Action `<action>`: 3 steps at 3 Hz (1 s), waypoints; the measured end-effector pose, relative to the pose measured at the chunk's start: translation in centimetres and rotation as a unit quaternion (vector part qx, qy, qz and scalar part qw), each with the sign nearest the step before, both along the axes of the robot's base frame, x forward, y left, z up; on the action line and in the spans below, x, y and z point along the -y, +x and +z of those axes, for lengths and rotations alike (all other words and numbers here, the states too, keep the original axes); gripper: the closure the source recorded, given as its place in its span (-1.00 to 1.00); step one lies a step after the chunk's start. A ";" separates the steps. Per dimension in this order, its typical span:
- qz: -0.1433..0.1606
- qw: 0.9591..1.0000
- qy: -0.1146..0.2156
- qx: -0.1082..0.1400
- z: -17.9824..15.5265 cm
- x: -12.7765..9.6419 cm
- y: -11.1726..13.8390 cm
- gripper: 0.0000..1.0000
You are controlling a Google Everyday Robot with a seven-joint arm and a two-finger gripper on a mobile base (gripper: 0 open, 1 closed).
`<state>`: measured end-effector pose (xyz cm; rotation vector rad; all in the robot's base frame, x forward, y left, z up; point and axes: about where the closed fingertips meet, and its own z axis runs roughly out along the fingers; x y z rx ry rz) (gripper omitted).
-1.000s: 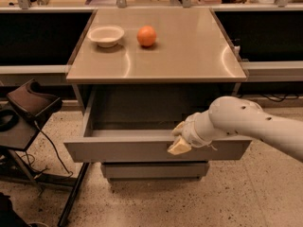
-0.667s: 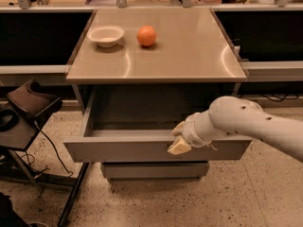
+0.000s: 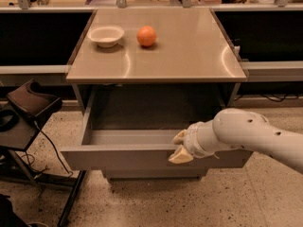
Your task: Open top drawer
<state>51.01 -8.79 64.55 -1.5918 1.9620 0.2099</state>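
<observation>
The top drawer [image 3: 118,158] stands pulled out from under the tan table, with its shallow grey tray [image 3: 132,137] showing. My gripper [image 3: 180,146], on the white arm coming in from the right, sits at the drawer front's top edge, right of centre. One cream finger [image 3: 180,136] is inside the drawer and the other [image 3: 181,156] is on the outer face, clamped on the front panel. The arm hides the right part of the front.
A white bowl [image 3: 106,34] and an orange [image 3: 147,35] sit on the tabletop [image 3: 189,46] at the back left. A narrower grey drawer front [image 3: 151,174] shows below. A dark stand with cables [image 3: 28,108] is at the left. The floor is speckled.
The drawer front and my gripper on it have come slightly further toward the camera. The bowl and the orange have not moved.
</observation>
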 end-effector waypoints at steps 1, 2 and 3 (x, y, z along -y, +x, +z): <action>0.000 1.000 0.000 0.000 0.0 0.0 0.0 1.00; 0.009 1.000 -0.002 0.003 0.0 -0.1 -1.5 1.00; 0.010 1.000 0.004 0.022 0.5 -0.5 -3.4 1.00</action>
